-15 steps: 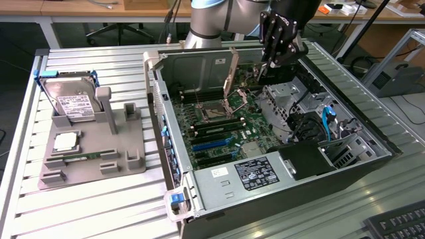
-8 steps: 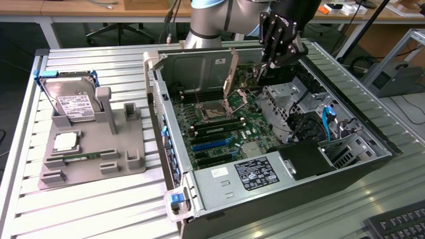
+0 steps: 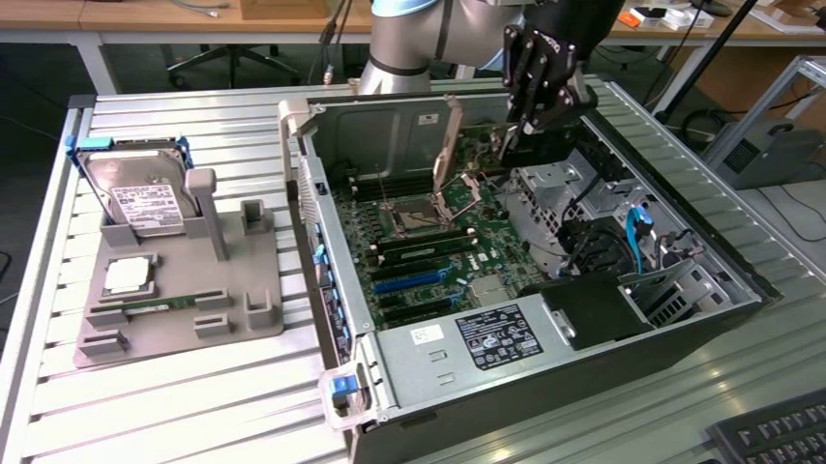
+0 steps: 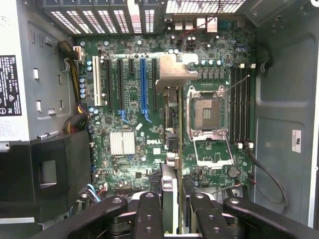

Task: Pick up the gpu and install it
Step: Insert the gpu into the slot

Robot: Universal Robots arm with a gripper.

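Starting well aside of the pincer (image 3: 527, 118), toward the exterior view's left: parts tray (image 3: 246, 324) carrying hard drive (image 3: 145, 201). Next, beneath the pincer: open computer case (image 3: 722, 280) with motherboard (image 4: 124, 119) and expansion slots (image 4: 142, 84). Clenched on the gpu (image 4: 171, 119), held edge-on above the board, not seated in any slot. Judged as picked up, not yet installed.
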